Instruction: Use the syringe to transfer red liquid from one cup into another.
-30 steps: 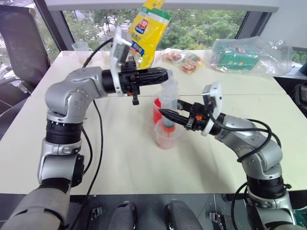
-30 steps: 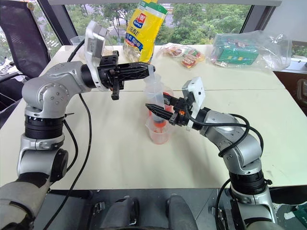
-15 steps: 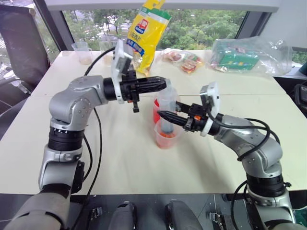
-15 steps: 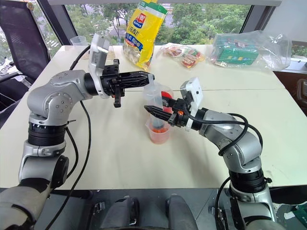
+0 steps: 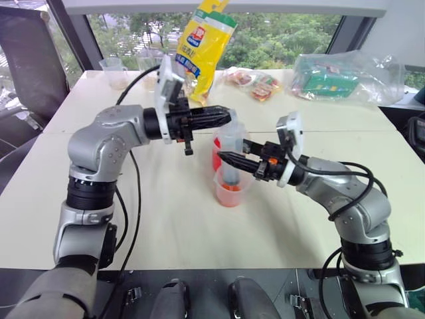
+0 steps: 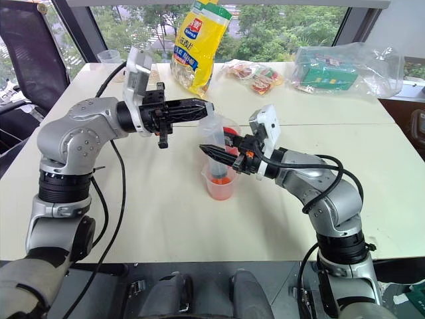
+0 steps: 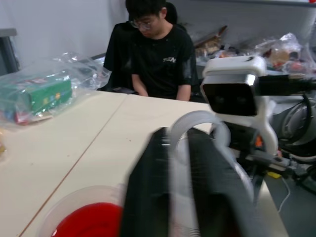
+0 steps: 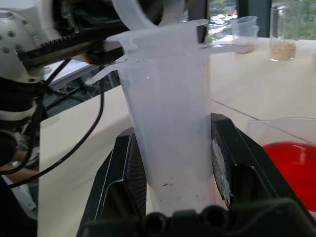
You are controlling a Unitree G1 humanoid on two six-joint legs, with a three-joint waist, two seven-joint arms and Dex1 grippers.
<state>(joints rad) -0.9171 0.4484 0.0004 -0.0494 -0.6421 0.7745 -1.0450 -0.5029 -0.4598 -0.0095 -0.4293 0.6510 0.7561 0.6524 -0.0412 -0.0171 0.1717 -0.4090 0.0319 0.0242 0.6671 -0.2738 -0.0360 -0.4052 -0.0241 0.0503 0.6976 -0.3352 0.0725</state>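
On the pale worktop [image 5: 166,219], nearest, one small clear cup [image 5: 230,188] stands with a little red liquid [image 5: 229,187] at its bottom. One syringe [image 5: 232,149] stands upright in it, tip down. The right gripper [image 5: 228,159] pinches the barrel between its jaws. Just behind sits one larger cup [image 5: 217,147], red inside. The left gripper [image 5: 224,115] reaches level to the plunger top; its jaws stand either side of the plunger ring, grip unclear. Farther back lie one yellow bag [image 5: 201,43] with unreadable print, snack packets [image 5: 255,83], one clear bag holding a green box [image 5: 335,76], and two beige-tinted cups [image 5: 114,72]. One person [image 7: 150,54] sits beyond.
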